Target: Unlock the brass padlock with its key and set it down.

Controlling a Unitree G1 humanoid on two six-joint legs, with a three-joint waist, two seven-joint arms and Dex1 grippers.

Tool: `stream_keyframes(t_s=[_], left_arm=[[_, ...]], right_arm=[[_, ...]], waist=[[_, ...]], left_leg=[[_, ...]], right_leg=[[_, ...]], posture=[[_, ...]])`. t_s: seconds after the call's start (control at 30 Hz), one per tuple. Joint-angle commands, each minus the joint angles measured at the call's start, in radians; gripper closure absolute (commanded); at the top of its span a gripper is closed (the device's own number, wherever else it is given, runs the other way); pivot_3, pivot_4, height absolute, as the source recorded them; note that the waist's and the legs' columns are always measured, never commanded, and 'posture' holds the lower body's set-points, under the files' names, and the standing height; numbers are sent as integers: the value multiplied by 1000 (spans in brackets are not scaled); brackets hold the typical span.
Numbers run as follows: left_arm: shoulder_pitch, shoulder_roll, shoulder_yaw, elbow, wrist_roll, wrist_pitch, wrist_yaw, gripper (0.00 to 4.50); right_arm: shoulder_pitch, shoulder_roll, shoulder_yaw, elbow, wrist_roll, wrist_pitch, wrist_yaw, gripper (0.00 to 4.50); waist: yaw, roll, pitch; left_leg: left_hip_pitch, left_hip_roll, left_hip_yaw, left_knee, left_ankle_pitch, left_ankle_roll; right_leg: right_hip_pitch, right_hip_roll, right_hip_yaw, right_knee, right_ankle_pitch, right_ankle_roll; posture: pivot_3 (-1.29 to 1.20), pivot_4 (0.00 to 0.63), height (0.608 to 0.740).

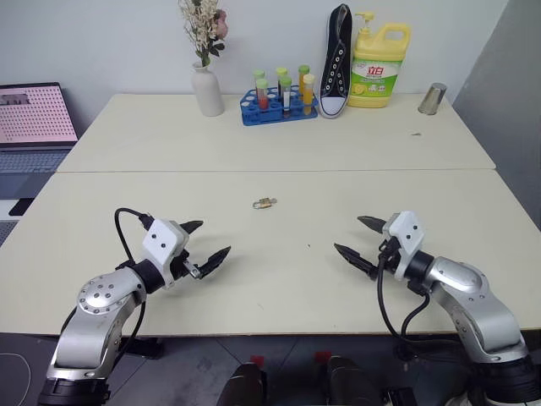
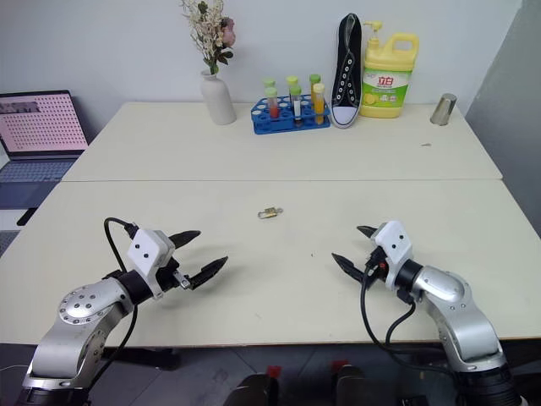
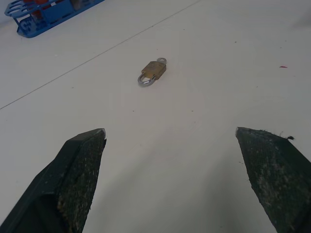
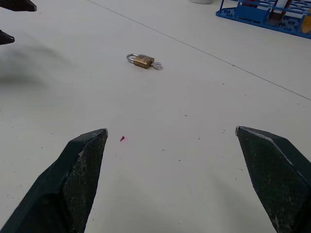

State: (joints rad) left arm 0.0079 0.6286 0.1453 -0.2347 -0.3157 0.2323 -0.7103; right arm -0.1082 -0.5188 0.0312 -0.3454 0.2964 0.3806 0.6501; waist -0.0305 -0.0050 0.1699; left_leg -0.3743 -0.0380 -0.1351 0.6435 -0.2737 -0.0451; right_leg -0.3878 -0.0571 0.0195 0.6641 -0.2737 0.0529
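Head pair high over table (image 1: pixel 279 169); wrist views low, converging on padlock (image 3: pixel 152 73).

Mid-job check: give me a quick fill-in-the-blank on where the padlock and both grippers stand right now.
1. The small golden-brass padlock with a silvery shackle lies flat on the ____ table.
2. The left gripper has its black fingers ____.
3. The right gripper holds ____.
4. The padlock lies ____ the two grippers, touched by neither.

Missing words: cream; open; nothing; between
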Motion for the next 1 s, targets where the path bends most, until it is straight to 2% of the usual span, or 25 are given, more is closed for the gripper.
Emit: stream_keyframes(t_s=[0.03, 0.23, 0.37, 0.5, 0.7, 0.93, 1.0], left_arm=[[-9, 1, 35, -11, -39, -36, -37, 0], [-81, -6, -7, 70, 3, -60, -36, 0], [-268, -32, -75, 263, 51, -94, -61, 0], [-354, -45, -108, 366, 70, -118, -103, 0], [-702, -121, -218, 869, 164, -260, -247, 0], [-960, -227, -252, 1332, 280, -410, -217, 0], [-994, -245, -270, 1409, 317, -425, -226, 0]], right_arm=[[-13, 8, 4, -24, -1, -11, -2, 78], [-6, 11, 35, -41, -10, 12, -1, 78], [-17, 15, 47, -137, 41, 168, -35, 78], [-41, 22, 45, -207, 79, 281, -64, 78], [-168, 29, 1, -352, 205, 672, -166, 78], [-210, 54, -19, -446, 276, 842, -243, 78], [-209, 65, -25, -467, 282, 870, -265, 78]], waist=[[0, 0, 0], [1, 0, 0], [3, 0, 0], [-1, -1, 0], [2, -2, 0], [-1, -3, 0], [-2, -3, 0]], left_leg=[[0, 0, 0, 0, 0, 0], [0, 0, 0, 0, 0, 0], [0, -1, -1, 1, 0, 0], [-2, -1, -1, 1, 0, 0], [-4, -1, -4, 2, 0, 0], [-8, -3, -3, 2, 0, 0], [-9, -3, -3, 2, 0, 0]], right_leg=[[0, 0, 0, 0, 0, 0], [0, 0, -1, 0, 0, 0], [0, 0, -1, 0, 0, 0], [-1, 0, -2, 0, 0, 0], [-2, 0, -5, 0, 0, 0], [-5, -1, -4, -1, 0, 0], [-6, -1, -4, 0, 0, 0]], posture=[[0, 150, 740], [0, 150, 740], [0, 150, 740], [0, 150, 740], [0, 150, 740], [0, 150, 740], [0, 150, 740]])
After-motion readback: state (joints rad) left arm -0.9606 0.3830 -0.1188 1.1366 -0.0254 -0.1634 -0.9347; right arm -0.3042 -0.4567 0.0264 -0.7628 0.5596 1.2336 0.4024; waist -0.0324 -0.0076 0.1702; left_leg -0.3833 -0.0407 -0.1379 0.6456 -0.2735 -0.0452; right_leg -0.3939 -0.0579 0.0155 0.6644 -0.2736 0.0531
